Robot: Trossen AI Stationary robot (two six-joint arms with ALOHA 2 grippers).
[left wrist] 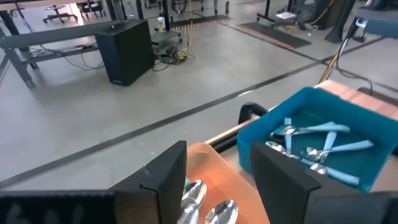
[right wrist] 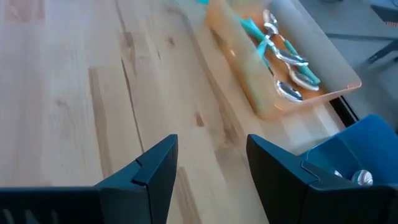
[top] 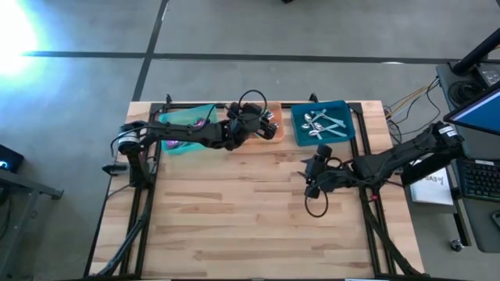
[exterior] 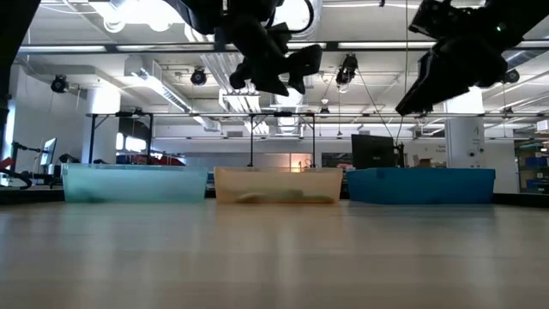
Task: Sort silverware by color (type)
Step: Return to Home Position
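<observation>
Three trays stand along the table's far edge. The green tray (top: 178, 133) holds a purple-headed spoon (top: 200, 122). The orange tray (top: 275, 135) holds silver-headed spoons with teal handles (right wrist: 281, 61). The blue tray (top: 298, 129) holds several silver spoons (top: 322, 125). My left gripper (left wrist: 217, 180) hangs open above the orange tray, over two spoon heads (left wrist: 194, 193), and holds nothing. My right gripper (right wrist: 211, 174) is open above bare wood near the table's middle (top: 311, 173), on the near side of the blue tray.
Bare wooden tabletop (top: 234, 211) stretches from the trays to the near edge. A black frame rail (top: 226, 104) runs behind the trays. In the low view both grippers (exterior: 274, 69) (exterior: 433, 81) hang well above the tray rims. A desk with a keyboard (top: 478, 176) stands off the right edge.
</observation>
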